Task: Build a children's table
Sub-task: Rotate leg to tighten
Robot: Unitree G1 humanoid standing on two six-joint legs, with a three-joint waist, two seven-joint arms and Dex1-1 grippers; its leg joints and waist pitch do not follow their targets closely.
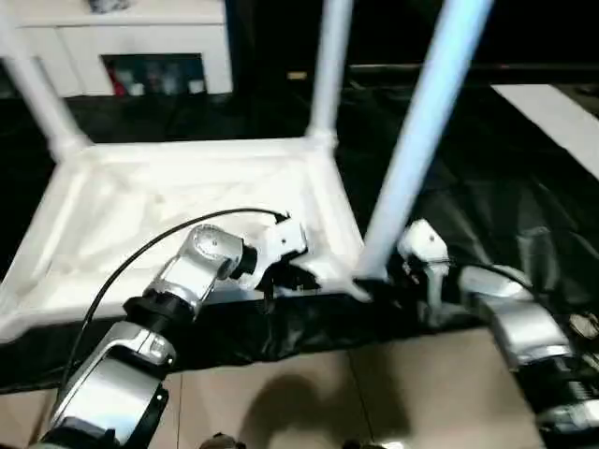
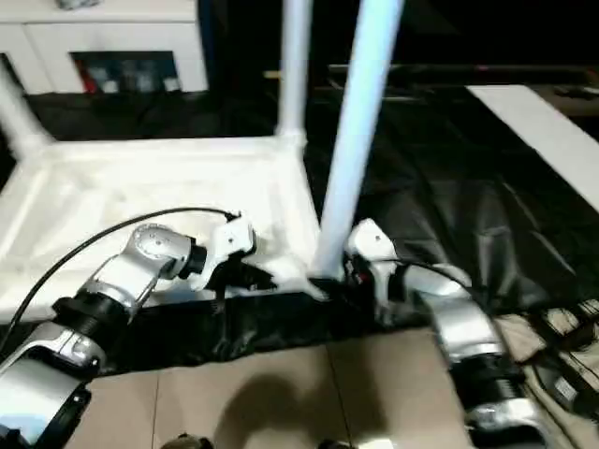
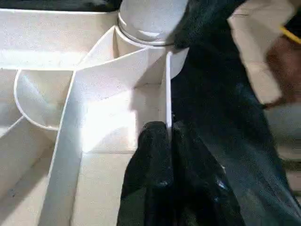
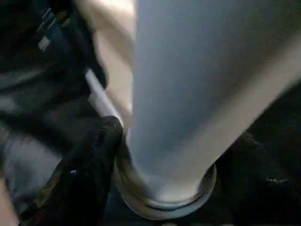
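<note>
White cabinet (image 1: 140, 37), black floor sheet (image 1: 487, 187), beige tiles (image 1: 374, 393)

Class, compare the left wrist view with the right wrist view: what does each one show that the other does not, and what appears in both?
Left wrist view only: the left gripper shut on the thin rim wall of the table top, with its ribbed underside. Right wrist view only: the right gripper's fingers standing on either side of the leg's base, one finger beside the collar. Both: the near corner leg seated in its round socket.

A home-like room or a staged test space — beige floor tiles (image 1: 374, 393) at the bottom, black sheeting (image 1: 487, 206) spread over them, a white cabinet (image 1: 122, 42) upper left.
</note>
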